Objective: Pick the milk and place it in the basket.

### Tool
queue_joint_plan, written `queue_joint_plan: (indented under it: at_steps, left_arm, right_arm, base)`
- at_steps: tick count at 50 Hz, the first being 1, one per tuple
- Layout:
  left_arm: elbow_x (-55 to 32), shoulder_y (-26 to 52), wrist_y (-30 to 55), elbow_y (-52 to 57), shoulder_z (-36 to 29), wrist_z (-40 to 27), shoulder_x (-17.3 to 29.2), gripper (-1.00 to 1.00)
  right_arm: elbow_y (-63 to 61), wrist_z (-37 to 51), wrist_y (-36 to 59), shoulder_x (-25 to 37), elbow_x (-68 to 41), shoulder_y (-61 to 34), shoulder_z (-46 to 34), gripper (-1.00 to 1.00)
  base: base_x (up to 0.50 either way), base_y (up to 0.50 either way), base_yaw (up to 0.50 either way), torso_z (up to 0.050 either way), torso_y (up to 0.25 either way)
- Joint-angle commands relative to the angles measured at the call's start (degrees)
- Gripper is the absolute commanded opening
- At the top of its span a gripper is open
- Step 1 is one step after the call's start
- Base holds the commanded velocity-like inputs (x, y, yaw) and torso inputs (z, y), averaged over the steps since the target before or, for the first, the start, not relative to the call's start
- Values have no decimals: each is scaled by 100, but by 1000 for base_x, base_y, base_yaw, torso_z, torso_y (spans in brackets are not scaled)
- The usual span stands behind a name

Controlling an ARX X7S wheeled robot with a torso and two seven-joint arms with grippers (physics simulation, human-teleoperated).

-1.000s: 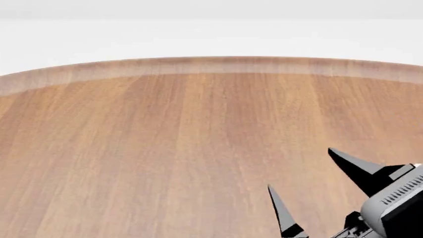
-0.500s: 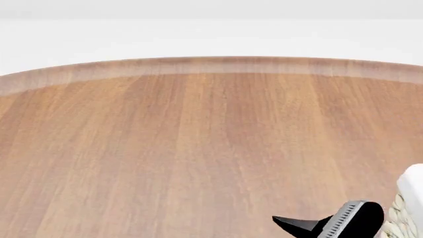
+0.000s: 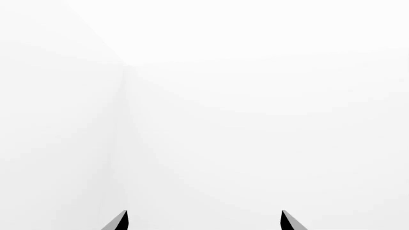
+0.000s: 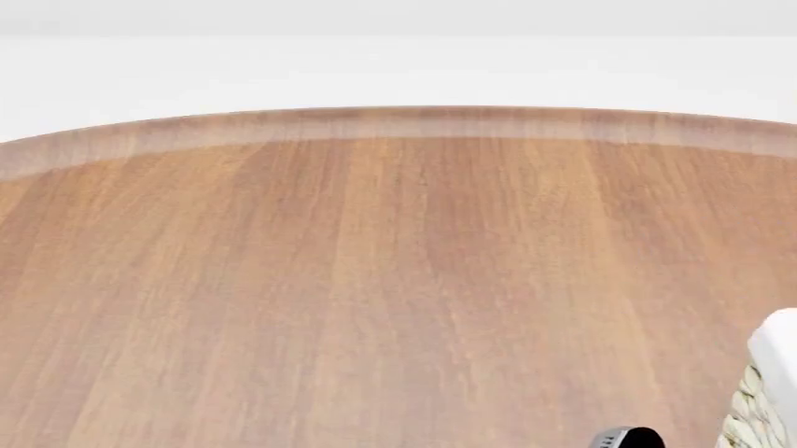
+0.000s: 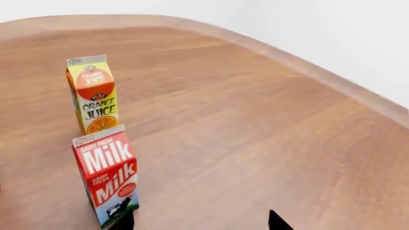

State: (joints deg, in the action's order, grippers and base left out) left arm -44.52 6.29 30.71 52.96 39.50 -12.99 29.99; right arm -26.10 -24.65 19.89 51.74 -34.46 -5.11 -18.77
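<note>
In the right wrist view the milk (image 5: 107,175) stands upright on the wooden table (image 5: 255,120). It is a carton with a red top, white "Milk" lettering and a cow on a green base. My right gripper (image 5: 201,223) is open and empty. One fingertip (image 5: 124,221) is right beside the milk's base and the other (image 5: 276,221) is far off it. The milk is not between the jaws. A corner of the basket (image 4: 770,397), woven with a white cloth rim, shows at the head view's lower right edge. My left gripper (image 3: 203,221) is open and empty, facing plain white.
An orange-yellow juice carton (image 5: 94,93) stands upright just behind the milk. The table's rounded far edge (image 4: 398,123) runs across the head view. A dark bit of my right arm (image 4: 626,437) shows at that view's bottom edge.
In the head view my right gripper has dropped downward, from fully visible with its jaws spread to almost out of view. This uncovered the basket's corner.
</note>
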Motion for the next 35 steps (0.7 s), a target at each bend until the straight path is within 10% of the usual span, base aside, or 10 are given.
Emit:
queue_joint_plan:
  at_steps: [1,35]
  left_arm:
    - [132,-32,-52,-6,116,115,-93,100]
    - [123,-53,-127,-57,66,58,-49,100]
  right_arm:
    - [55,-271,-42,-155,236,-48,-59,100]
    - [86,-861,202,-474,747,-662,-969,100]
  base:
    - [0,0,0,0,0]
    - [0,0,0,0,0]
